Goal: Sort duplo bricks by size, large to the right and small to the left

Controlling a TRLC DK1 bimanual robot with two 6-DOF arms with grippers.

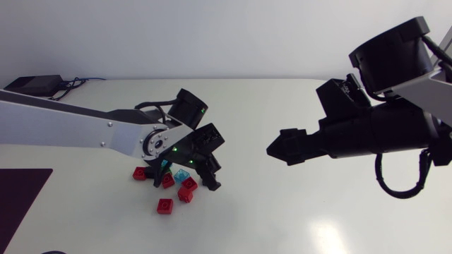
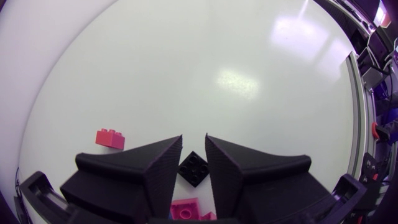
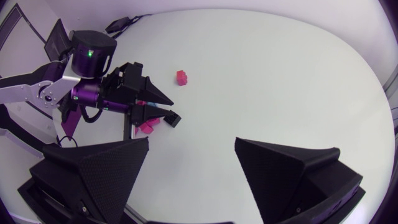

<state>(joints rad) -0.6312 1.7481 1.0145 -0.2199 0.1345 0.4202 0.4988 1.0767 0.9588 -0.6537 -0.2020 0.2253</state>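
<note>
A small black four-stud duplo brick (image 2: pixel 194 168) lies on the white worktop (image 1: pixel 318 212), left of its middle. It sits between the narrowly parted fingers of the left gripper (image 2: pixel 193 137), which stand close at its corners. Crowding it from behind and below the gripper are a pink-red brick (image 2: pixel 185 208), more red bricks (image 1: pixel 186 190) and a cyan brick (image 1: pixel 181 175). One lone red brick (image 1: pixel 164 205) stands apart toward the front edge. The right gripper (image 3: pixel 192 142) hangs above the worktop's right half, spread wide and empty.
</note>
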